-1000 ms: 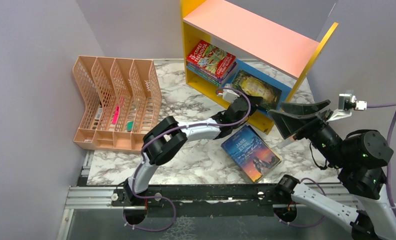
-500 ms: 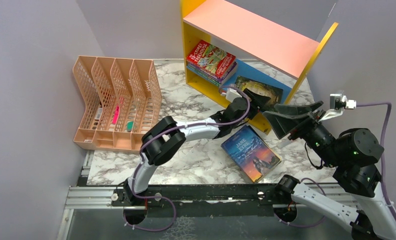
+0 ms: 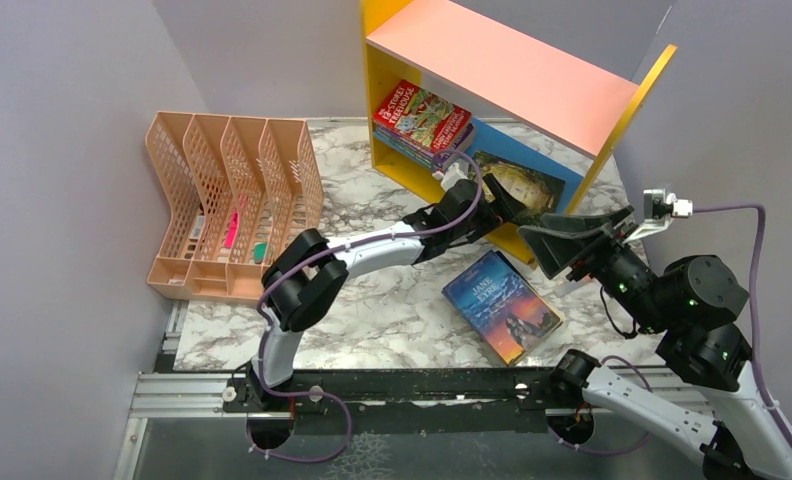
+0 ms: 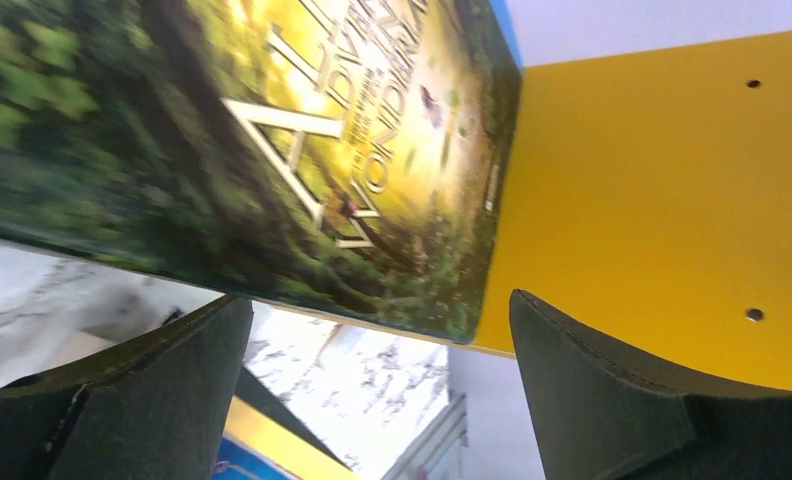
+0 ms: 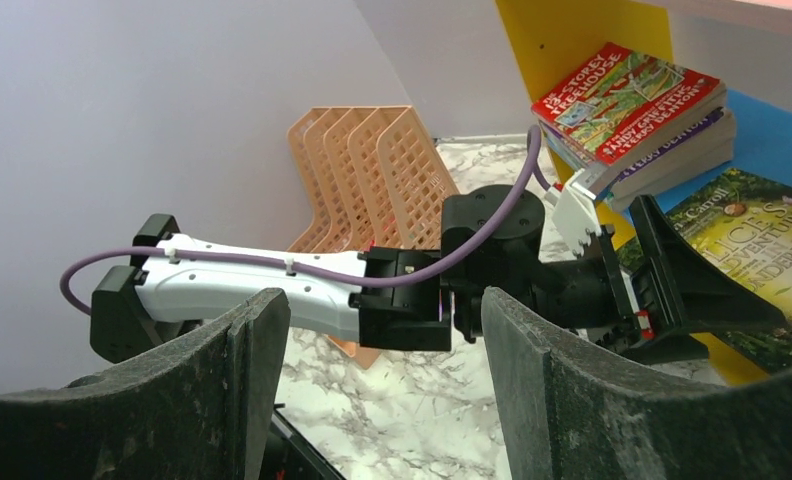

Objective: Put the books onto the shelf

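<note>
Seen from the near edge of the marble bench [image 3: 372, 310], where both arms are bolted. Nearest, at the right, the right claw [image 3: 537, 250] hangs above the bench with its fingers spread and nothing between them; its own camera looks through the gap [image 5: 384, 300] at the other arm. Just beside and below it, the blue "Jane Eyre" book [image 3: 502, 305] lies flat on the bench, cover up, touched by neither claw and not on the shelf. Beyond this book the left arm stretches across the bench to the front of the shelf [image 3: 374, 100], where the left claw [image 3: 502, 200] is spread wide at the near edge of the green-gold book [image 3: 527, 185]. In the left wrist view the fingers [image 4: 172, 380] stand well apart, and neither pad is seen pressing the cover [image 4: 272, 150]. This green-gold book lies flat, cover up, on the blue lower board [image 3: 570, 183], its corner close to the yellow side panel [image 4: 662, 200]. Farther in, at the left end of the same board, a stack of "Treehouse" books [image 3: 422, 122] lies flat, red cover uppermost. The pink top board [image 3: 502, 65] carries no book. At the far left, well apart from the shelf, stands a peach mesh rack [image 3: 237, 205].
</note>
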Robot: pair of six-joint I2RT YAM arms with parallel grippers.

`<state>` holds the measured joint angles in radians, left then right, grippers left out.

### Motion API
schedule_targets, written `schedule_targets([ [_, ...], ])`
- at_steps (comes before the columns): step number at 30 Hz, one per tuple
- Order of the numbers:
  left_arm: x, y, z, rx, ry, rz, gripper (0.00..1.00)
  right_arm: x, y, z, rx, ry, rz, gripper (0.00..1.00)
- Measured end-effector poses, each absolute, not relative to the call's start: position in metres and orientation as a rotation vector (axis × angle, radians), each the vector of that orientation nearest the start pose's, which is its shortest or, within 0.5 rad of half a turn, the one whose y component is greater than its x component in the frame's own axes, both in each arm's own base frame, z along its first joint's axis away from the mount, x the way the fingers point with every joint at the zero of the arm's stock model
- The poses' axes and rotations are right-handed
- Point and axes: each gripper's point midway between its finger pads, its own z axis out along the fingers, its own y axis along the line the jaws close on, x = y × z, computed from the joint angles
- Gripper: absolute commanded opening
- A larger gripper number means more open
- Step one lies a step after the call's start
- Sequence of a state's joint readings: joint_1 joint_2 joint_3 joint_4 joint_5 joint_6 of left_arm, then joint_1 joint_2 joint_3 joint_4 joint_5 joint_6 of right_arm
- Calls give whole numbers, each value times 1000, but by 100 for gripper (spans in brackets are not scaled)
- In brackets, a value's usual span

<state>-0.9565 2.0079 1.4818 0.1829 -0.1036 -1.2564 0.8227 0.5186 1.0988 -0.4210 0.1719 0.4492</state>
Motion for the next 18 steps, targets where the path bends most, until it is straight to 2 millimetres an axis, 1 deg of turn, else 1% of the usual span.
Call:
schedule_targets([
  [2,337,-498,179,-380,2153,-1264,99,156,150,430,-123,1479,929,75],
  [4,340,-491,178,-360,2160,-1226,98,156,151,428,-116,1485,934,74],
  [6,343,-487,178,-348,2157,-1200,92,157,152,426,-112,1493,938,74],
  [7,345,-484,178,-346,2157,-1181,88,157,153,425,-111,1496,939,74],
  [12,351,-474,170,-346,2165,-1107,74,158,151,424,-90,1499,936,74],
  [14,354,-471,169,-348,2162,-1084,71,159,150,423,-77,1499,935,74],
  [18,357,-469,171,-346,2151,-1058,69,161,149,419,-60,1508,931,73],
])
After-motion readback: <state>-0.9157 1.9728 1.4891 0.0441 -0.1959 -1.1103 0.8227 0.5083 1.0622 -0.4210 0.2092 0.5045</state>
